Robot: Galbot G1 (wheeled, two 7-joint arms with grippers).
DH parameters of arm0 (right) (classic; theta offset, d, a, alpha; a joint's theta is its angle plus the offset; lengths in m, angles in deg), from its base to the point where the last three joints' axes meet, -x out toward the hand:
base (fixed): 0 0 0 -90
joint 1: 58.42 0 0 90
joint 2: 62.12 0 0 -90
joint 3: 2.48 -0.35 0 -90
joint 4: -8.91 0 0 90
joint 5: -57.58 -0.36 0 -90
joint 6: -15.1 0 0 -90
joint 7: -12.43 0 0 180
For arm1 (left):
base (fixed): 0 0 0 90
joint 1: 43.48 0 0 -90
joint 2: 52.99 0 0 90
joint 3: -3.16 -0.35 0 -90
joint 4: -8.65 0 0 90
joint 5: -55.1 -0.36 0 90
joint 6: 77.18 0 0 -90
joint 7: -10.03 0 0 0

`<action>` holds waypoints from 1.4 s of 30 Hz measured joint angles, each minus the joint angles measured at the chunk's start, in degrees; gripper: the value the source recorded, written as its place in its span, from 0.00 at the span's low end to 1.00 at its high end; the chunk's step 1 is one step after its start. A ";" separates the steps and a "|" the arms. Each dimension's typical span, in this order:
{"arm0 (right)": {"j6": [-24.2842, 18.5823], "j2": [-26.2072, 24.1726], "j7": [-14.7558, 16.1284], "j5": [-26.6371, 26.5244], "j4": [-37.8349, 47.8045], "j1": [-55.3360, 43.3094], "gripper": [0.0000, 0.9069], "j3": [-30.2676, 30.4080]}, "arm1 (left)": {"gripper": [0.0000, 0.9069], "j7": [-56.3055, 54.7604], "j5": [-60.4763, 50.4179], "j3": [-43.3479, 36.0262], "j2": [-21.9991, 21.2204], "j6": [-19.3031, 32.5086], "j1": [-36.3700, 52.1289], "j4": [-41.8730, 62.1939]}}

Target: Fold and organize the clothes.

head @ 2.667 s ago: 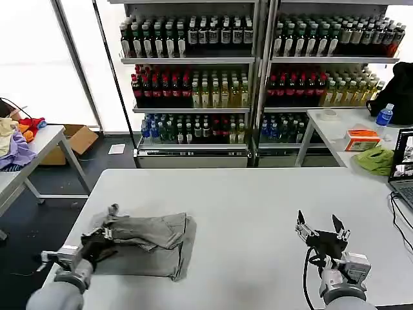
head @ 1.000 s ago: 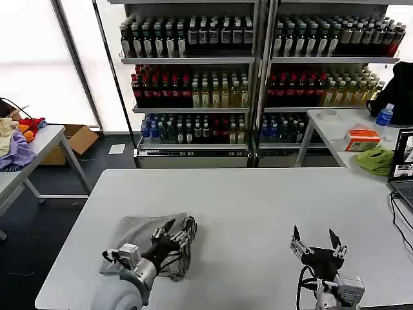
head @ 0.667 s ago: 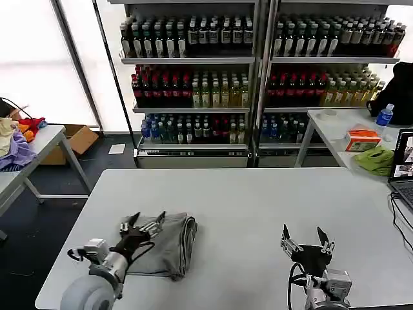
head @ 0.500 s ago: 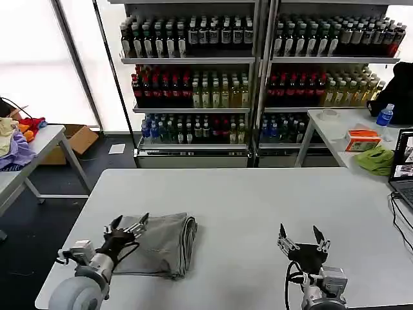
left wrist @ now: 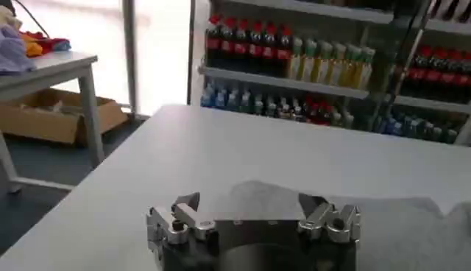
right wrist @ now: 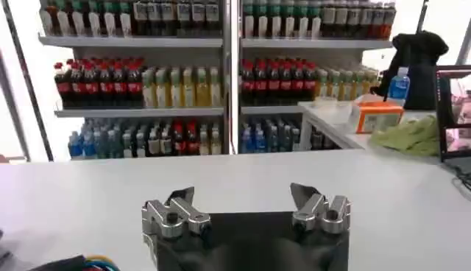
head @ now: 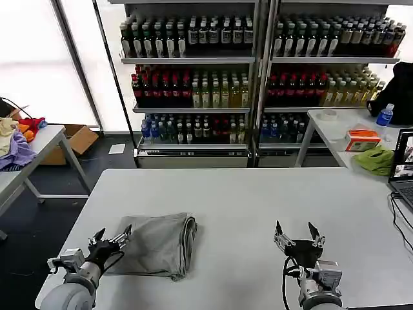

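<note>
Head view shows you the folded grey shirt (head: 157, 244) lying flat on the white worktop (head: 258, 200), near its left front edge. Your left claw (head: 110, 240) hovers spread apart just beside it, holding nothing. Your right claw (head: 297, 234) waits apart, also spread, with nothing in its way.

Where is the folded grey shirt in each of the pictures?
Head view: the folded grey shirt lies on the white table, near its front left corner, just beyond the open left end effector.
Left wrist view: the shirt lies right behind the end effector.
Right wrist view: I cannot make it out.
Shared landmark: the bottle shelves behind the table.
</note>
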 measured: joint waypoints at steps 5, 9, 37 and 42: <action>-0.01 0.32 -0.01 0.06 0.46 -0.31 1.00 0.41 | 1.00 0.66 -0.45 0.12 -0.08 0.01 -0.14 1.25; -0.01 0.49 -0.01 0.11 0.68 -0.54 1.00 0.55 | 0.77 1.20 -0.86 0.09 -0.28 0.01 -0.18 2.03; 0.10 0.26 -0.08 0.18 1.16 -1.61 1.00 0.74 | 0.00 2.75 -0.42 0.03 -0.79 -0.55 -0.29 3.57; 0.28 0.15 -0.09 0.13 1.53 -2.22 1.00 1.13 | 0.00 1.94 0.38 2.43 0.19 -0.14 0.33 3.50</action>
